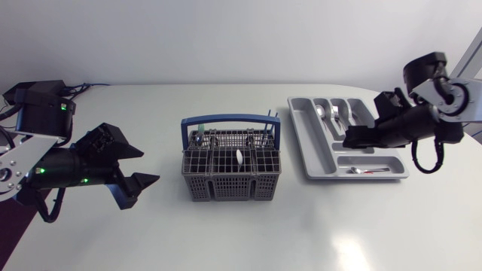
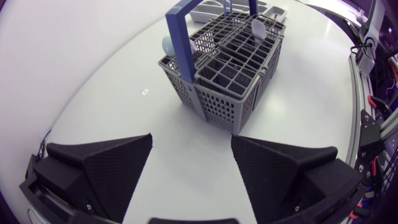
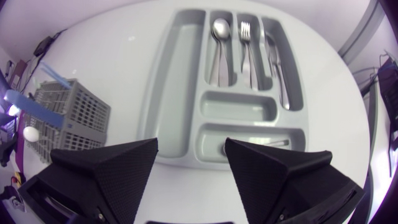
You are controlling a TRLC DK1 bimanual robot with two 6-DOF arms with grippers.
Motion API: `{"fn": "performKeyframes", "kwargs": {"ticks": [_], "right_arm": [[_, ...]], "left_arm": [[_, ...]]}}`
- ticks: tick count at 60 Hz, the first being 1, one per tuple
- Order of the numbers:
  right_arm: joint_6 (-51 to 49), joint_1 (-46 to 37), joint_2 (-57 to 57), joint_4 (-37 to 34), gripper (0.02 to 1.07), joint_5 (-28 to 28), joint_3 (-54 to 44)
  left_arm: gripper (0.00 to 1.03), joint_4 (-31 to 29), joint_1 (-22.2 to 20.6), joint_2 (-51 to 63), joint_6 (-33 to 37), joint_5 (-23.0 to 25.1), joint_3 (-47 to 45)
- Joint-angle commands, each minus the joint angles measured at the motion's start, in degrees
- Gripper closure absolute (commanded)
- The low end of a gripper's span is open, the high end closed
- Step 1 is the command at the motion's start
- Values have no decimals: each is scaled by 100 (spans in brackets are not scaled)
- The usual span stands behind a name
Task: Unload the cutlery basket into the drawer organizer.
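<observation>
**Basket dead ahead of left claw; left arm is nearer**

Left claw [image 1: 151, 165] is wide open and empty. The basket [image 1: 232, 179] sits on the worktop [image 1: 226, 237] straight ahead of it, near but apart, with its blue handle [image 2: 180, 43] running away from the claw. A spoon [image 1: 239, 157] stands upright inside. Right claw [image 3: 191, 144] is open and empty over the organizer [image 3: 168, 93], with the basket well off to one side. The next pick likely goes to the left arm, from above.
</observation>
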Motion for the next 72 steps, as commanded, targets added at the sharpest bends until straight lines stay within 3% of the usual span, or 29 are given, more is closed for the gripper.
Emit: {"fn": "performKeyframes", "kwargs": {"ticks": [1, 9, 16, 30, 33, 42, 53, 63, 68, 72], "right_arm": [[-135, 380, -764, 6, 20, -33, -297], [-293, 1250, -1564, 15, 20, 90, -595], [-443, 1997, -2047, 199, 20, 196, -850], [-592, 2296, -2293, 296, 20, 292, -1202], [-645, 2278, -2390, 349, 20, 301, -1351], [-786, 2006, -2750, 393, 20, 292, -1720], [-917, 1751, -3216, 384, 20, 275, -1975], [-917, 1663, -3365, 384, 20, 240, -2054], [-917, 1628, -3383, 384, 20, 222, -2072], [-917, 1619, -3418, 384, 20, 213, -2089]], "left_arm": [[11, -44, 1, -82, -29, -14, -26], [11, -53, -78, -109, -20, -5, 27], [10, -62, -430, -170, -55, -14, 141], [8, 325, -1098, -232, 103, -14, 449], [8, 184, -1300, 85, -3, -84, 774], [9, -1020, -1818, 1368, -829, -66, 2286], [9, -1433, -2689, 2255, -1769, -409, 3138], [17, -2013, -2618, 3117, -2630, -453, 3947], [18, -2039, -2574, 3293, -2973, -453, 4114], [26, -2039, -2583, 3372, -3193, -462, 4167]]}}
